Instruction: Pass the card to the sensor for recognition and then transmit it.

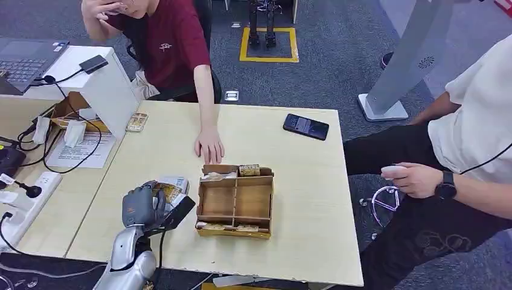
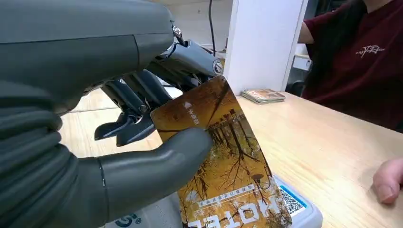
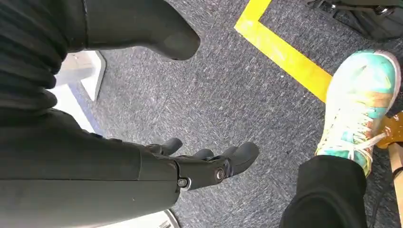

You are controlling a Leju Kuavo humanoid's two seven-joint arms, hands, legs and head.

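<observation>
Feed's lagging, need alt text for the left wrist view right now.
The left hand pinches an autumn-tree hotel card between thumb and fingers, held above a white reader with a QR code. Behind it on the pale wooden table lies a stack of cards; a person in dark red sits opposite.

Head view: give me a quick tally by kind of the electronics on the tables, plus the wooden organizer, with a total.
Phones: 1, the dark phone lying flat
Laptops: 1, the laptop at the far left corner
Power strips: 1, the white power strip at the left edge
Wooden organizers: 1, the organizer beside the robot hand
Total: 4
</observation>
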